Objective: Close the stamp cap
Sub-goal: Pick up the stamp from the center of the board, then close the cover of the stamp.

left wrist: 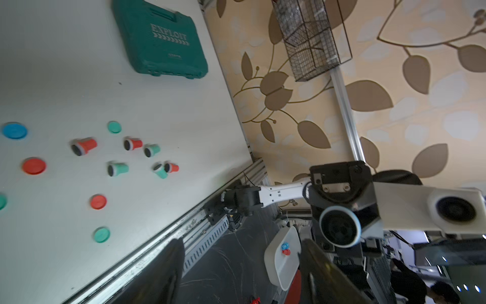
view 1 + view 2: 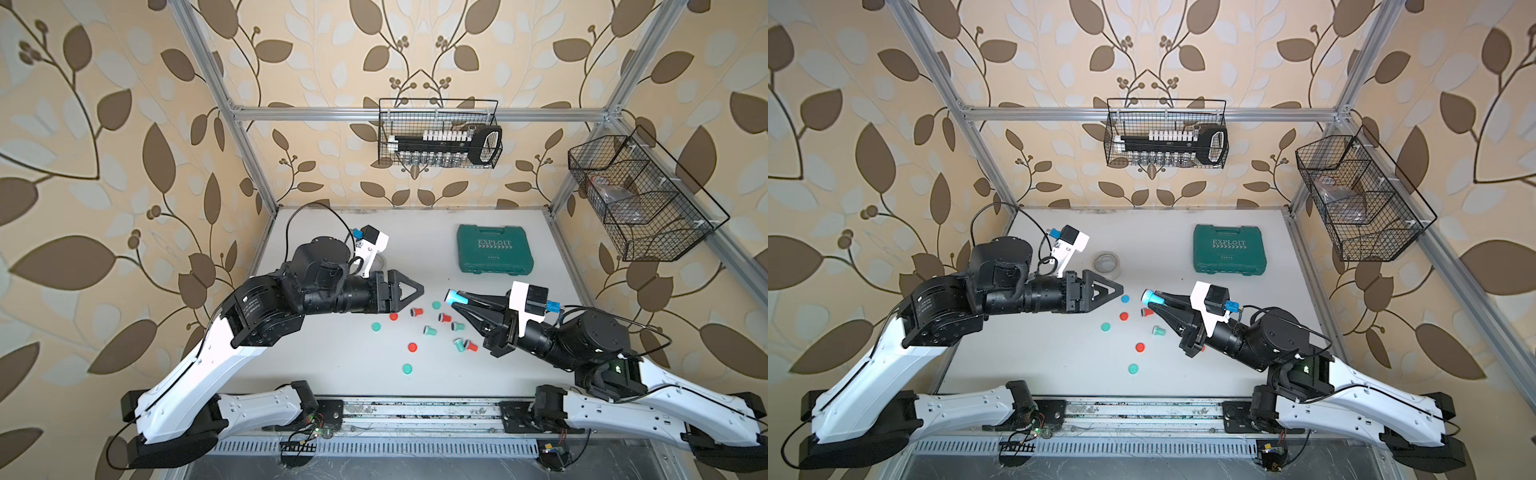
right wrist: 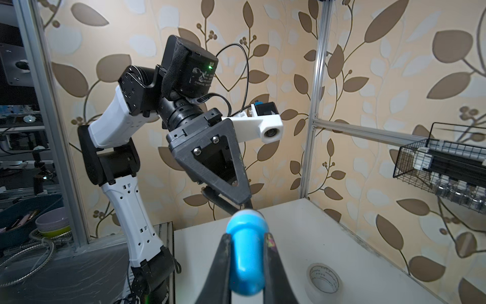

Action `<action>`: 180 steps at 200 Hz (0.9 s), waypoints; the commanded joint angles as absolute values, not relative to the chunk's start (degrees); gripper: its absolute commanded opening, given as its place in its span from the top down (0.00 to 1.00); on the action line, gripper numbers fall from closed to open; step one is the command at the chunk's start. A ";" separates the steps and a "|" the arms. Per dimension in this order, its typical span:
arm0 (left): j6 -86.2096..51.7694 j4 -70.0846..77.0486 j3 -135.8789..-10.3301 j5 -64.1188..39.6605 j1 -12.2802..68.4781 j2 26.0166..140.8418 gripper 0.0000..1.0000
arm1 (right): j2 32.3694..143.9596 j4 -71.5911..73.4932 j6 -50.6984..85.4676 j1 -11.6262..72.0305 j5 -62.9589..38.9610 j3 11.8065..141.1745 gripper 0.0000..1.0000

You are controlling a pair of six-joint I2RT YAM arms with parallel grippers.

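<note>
We see the right gripper (image 2: 464,301) clamped on the blue stamp (image 2: 453,298), held above the table (image 2: 332,365) with its face toward the left gripper (image 2: 417,288), whose jaws stand apart and empty. A blue cap (image 2: 1124,298) lies on the table near that gripper's tip

Robot lab cell, aluminium frame (image 2: 332,113), leaf wallpaper (image 2: 104,124), hanging wire basket (image 2: 436,100)

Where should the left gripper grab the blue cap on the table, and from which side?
Probably grip the blue cap across its rim, left gripper coming straight down from above. It lies flat as a low disc, so only its edge offers a hold, with bare table around it.
</note>
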State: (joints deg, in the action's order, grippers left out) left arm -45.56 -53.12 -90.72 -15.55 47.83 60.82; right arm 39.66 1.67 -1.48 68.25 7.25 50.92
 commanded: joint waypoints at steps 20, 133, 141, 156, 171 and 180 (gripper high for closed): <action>-35.36 -62.17 -87.78 -15.74 36.40 61.35 0.29 | 44.69 -8.36 0.37 68.14 14.61 54.32 1.00; -21.99 -60.38 -81.03 -10.82 28.83 84.64 0.47 | 59.39 -19.99 20.96 40.74 -1.61 55.50 1.00; -21.64 -58.95 -79.81 -13.25 26.36 84.34 0.47 | 61.20 -20.16 21.47 40.69 -2.17 56.00 1.00; -21.15 -56.21 -77.47 -17.45 21.39 83.64 0.47 | 65.02 -20.82 22.04 40.69 -2.71 57.67 1.00; -20.54 -53.70 -75.02 -20.62 16.99 83.17 0.46 | 69.77 -23.27 22.96 40.65 -2.59 60.73 1.00; -20.21 -52.63 -73.82 -21.55 14.76 83.06 0.46 | 72.95 -24.90 23.26 40.68 -2.78 62.77 1.00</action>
